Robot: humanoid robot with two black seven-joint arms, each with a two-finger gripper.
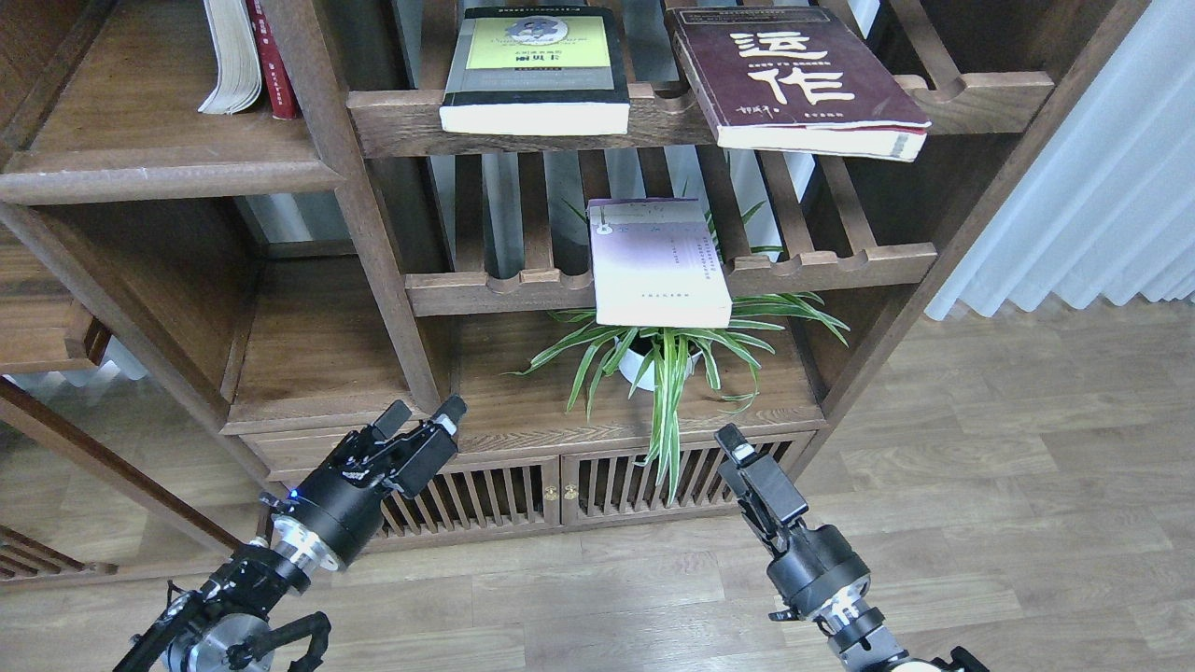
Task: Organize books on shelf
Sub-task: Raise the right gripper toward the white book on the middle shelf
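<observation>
While my left gripper hangs with its two fingers spread and nothing between them, my right gripper is seen edge-on, so I cannot tell whether it is parted or closed. Up and left of the left gripper sits the solid shelf. Above and between both grippers the lavender-white book lies on the lower slatted rack, and higher still the yellow-green book and maroon book rest on the upper slatted rack.

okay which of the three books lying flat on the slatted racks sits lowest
The pale lavender-white book, alone on the lower rack; the yellow-green one and the maroon one lie on the rack above.
</observation>
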